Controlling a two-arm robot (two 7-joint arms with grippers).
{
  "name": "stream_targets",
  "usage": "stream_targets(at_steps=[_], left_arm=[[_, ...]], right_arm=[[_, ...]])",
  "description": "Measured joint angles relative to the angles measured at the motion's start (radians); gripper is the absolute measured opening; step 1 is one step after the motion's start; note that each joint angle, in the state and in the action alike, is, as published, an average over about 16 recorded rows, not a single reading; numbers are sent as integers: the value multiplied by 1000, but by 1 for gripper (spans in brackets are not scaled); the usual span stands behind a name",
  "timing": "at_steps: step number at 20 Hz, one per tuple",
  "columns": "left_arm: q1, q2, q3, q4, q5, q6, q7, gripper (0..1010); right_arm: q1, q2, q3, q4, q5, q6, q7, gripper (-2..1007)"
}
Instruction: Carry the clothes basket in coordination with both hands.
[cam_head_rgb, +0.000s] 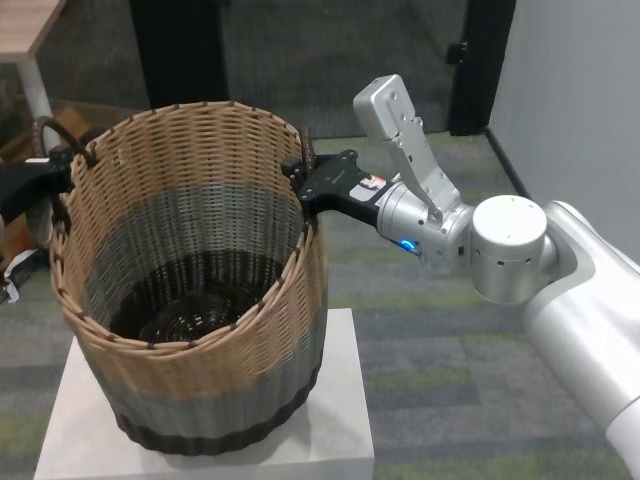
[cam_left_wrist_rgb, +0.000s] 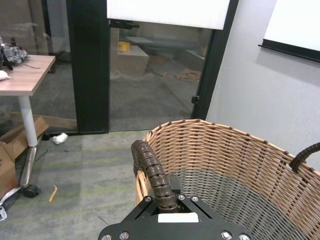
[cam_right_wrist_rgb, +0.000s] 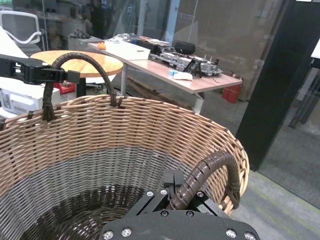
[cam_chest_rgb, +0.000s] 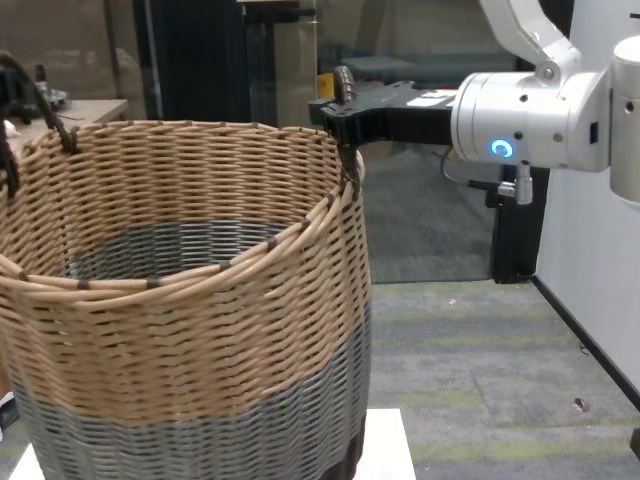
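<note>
Placing stage, basket apparently being set down. Wicker clothes basket (cam_head_rgb: 190, 290) on white pedestal (cam_head_rgb: 340, 420). Right gripper (cam_head_rgb: 312, 180) clamped on handle (cam_right_wrist_rgb: 210, 170) at 3 o'clock; left gripper (cam_head_rgb: 62, 165) closed around handle (cam_left_wrist_rgb: 152, 172) at 9 o'clock. Next: settle evenly, keeping level, then release.

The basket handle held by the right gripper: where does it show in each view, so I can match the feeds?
Head view: right handle at the basket's right rim, in the right gripper.
Chest view: upper centre, above the rim.
Right wrist view: bottom centre, arching from the gripper.
Left wrist view: right edge.
Shared landmark: the clothes basket and its tan rim.
</note>
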Motion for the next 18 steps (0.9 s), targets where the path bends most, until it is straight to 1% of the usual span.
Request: stream_targets(at_steps=[4, 7, 12, 18], left_arm=[[-14, -3, 3, 28, 11, -11, -15, 0], [-28, -6, 6, 54, 22, -26, -31, 0], [-53, -13, 15, 101, 42, -62, -61, 0], [-76, -24, 23, 151, 65, -114, -93, 0]], right_arm=[[7, -8, -4, 18, -3, -2, 3, 11], [10, -12, -7, 27, -8, -3, -3, 11], [12, -19, -8, 39, -23, -7, -19, 11], [9, -27, -7, 50, -44, -15, -42, 11]])
